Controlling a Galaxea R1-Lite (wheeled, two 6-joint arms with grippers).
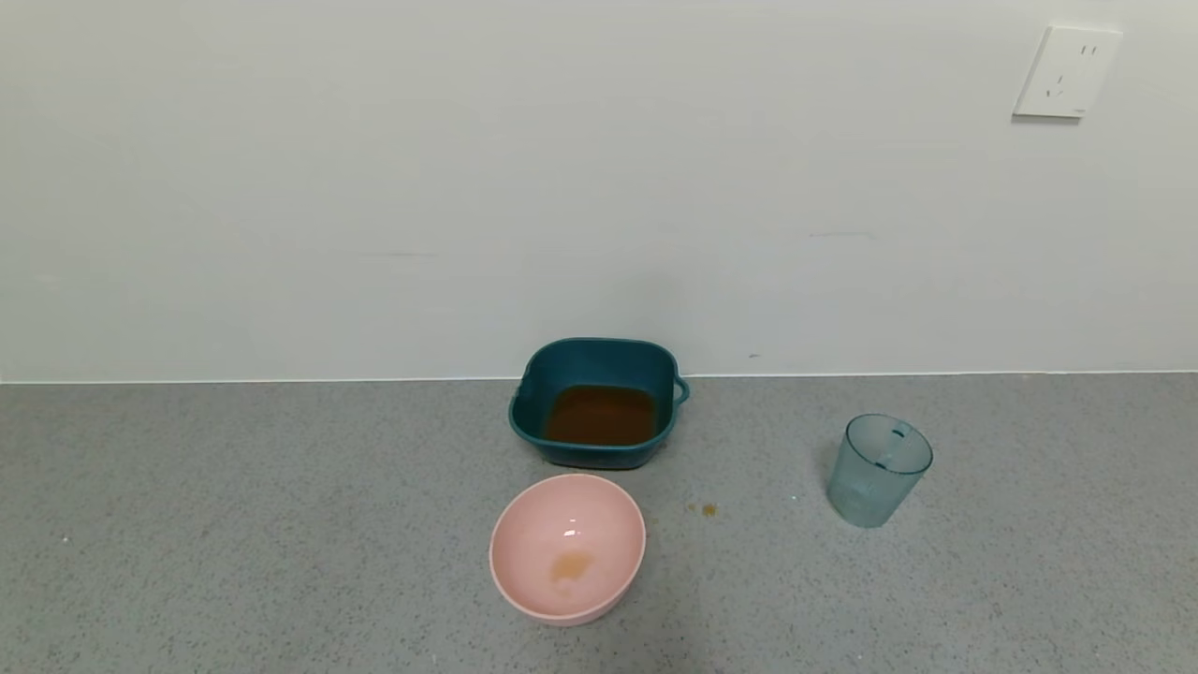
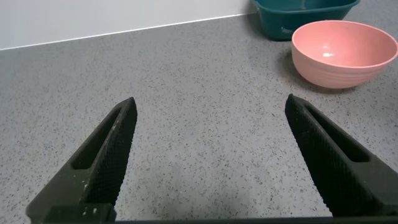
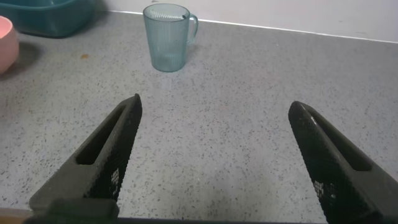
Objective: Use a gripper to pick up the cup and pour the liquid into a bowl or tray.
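**Cup stands upright on the right, ahead of the spread right gripper and left of its centre**

The cup (image 1: 878, 470) stands upright on the grey counter (image 1: 281, 524), well right of the teal basin (image 1: 524, 412) and apart from the pink bowl (image 1: 510, 548). It looks empty; the brown liquid (image 1: 601, 415) lies in the basin, with a small smear in the pink bowl and a few drops on the counter between. The right gripper (image 3: 214, 109) is spread wide, holding nothing, with the cup ahead of it and slightly toward its left finger, long axis vertical, handle on the far side. The left gripper (image 2: 208, 109) is likewise spread and empty, facing bare counter, with the pink bowl off to the right. The right arm is clearly the nearer; by my judgement it must shift left to bracket the cup.
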